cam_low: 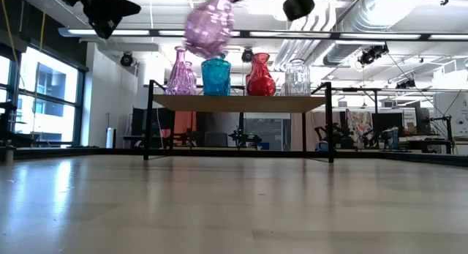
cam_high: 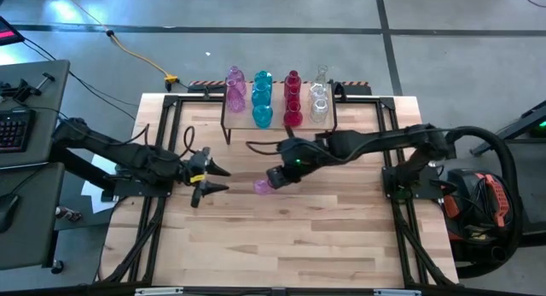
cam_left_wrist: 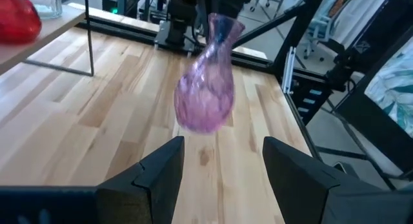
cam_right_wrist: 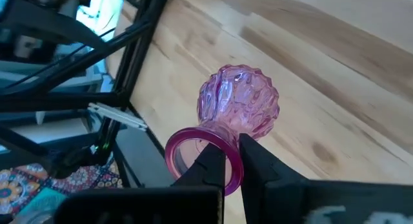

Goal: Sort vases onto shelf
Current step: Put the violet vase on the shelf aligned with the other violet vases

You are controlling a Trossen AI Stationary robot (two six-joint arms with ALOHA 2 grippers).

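Observation:
A pink bulbous vase (cam_high: 262,187) (cam_low: 210,23) is held in the air by my right gripper (cam_high: 273,178) (cam_right_wrist: 233,151), over the middle of the table and in front of the shelf (cam_high: 243,123) (cam_low: 241,103). On the shelf stand pink (cam_low: 181,77), teal (cam_low: 216,75), red (cam_low: 260,76) and clear (cam_low: 296,77) vases, lined up by colour. My left gripper (cam_high: 223,179) (cam_left_wrist: 222,161) is open and hovers just left of the held vase (cam_left_wrist: 206,88), pointing at it. My right gripper holds the pink vase by the rim of its mouth (cam_right_wrist: 235,175). One finger (cam_right_wrist: 213,166) is inside the mouth and the other (cam_right_wrist: 258,156) is outside against the neck. The vase is lifted clear of the table, tilted, its round body (cam_right_wrist: 242,104) beyond the fingertips.
The shelf's black wire legs (cam_low: 150,122) stand on the far half of the table. Bare wood (cam_high: 281,236) lies toward the near edge. The table's black frame rails (cam_high: 149,219) run along both sides. A keyboard (cam_high: 13,130) sits on a desk off to the left.

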